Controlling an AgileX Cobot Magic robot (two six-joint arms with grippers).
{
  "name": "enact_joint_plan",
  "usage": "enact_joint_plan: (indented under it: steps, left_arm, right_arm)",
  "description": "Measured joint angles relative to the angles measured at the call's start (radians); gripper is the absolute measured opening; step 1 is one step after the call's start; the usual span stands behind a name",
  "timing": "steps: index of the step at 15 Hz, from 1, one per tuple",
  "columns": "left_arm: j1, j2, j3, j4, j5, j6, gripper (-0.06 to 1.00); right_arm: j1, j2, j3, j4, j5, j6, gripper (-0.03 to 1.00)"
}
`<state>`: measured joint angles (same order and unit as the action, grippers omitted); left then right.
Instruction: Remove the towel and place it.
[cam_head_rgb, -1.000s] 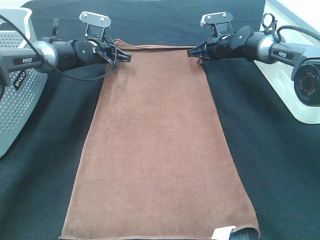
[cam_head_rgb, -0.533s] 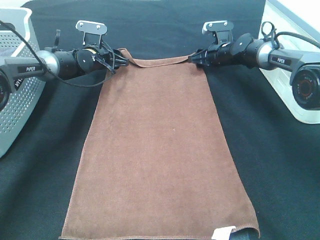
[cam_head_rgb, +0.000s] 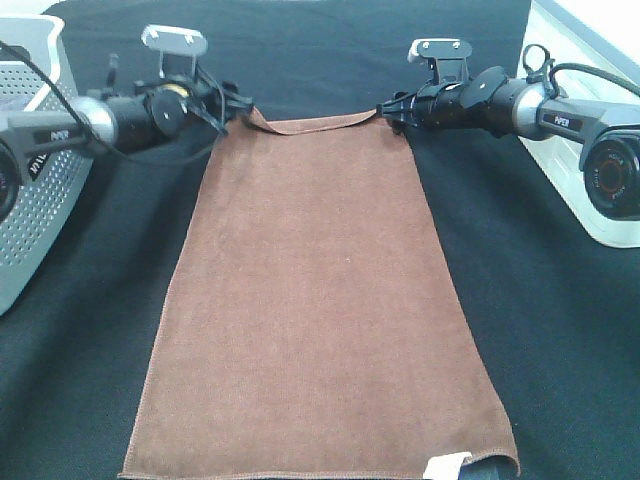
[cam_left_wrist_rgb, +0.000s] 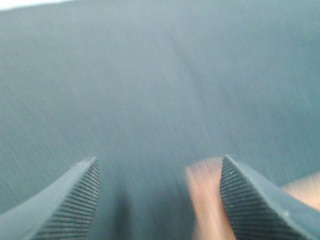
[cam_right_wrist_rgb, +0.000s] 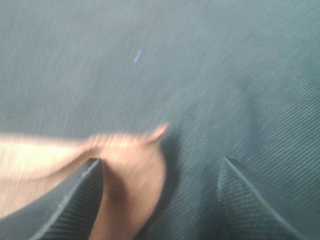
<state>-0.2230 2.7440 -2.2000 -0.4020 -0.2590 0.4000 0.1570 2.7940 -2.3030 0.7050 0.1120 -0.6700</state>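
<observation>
towel (cam_head_rgb: 320, 300): spread flat on the black cloth (cam_head_rgb: 540, 300), long axis running away from us.
left gripper (cam_head_rgb: 232, 103): we see its jaws standing apart, nothing pinched, far left corner beside one finger.
right gripper (cam_head_rgb: 392, 110): same deal, parted and empty, far right corner lying against one finger.
who's nearer: each arm sits at its own far corner, about even.

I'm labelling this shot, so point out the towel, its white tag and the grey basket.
towel (cam_head_rgb: 320, 300), high camera view, middle of the cloth.
white tag (cam_head_rgb: 447, 464), high camera view, the tag's centre.
grey basket (cam_head_rgb: 40, 200), high camera view, perforated side wall.
</observation>
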Motion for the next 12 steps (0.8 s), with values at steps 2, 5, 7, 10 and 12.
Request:
enact_joint_plan:
  steps: [2,5,7,10,12]
  left_arm:
    - [0.007,0.0,-0.031,0.0,0.0,-0.009,0.65]
    - [0.008,-0.014,-0.104,0.009,0.186,-0.019,0.65]
    - [0.014,-0.042,-0.209,0.052,0.41,-0.02,0.65]
    - [0.025,-0.152,-0.368,0.197,0.86,-0.098,0.72]
    - [0.035,-0.25,-0.414,0.389,1.131,-0.206,0.77]
  right_arm:
    - [0.0,-0.011,0.0,0.011,0.015,0.0,0.61]
    - [0.0,-0.088,0.0,0.015,0.134,0.0,0.61]
    - [0.0,-0.163,0.0,0.008,0.257,0.003,0.63]
    - [0.0,-0.331,0.0,-0.128,0.535,0.101,0.76]
    - [0.0,-0.453,0.0,-0.313,0.729,0.259,0.78]
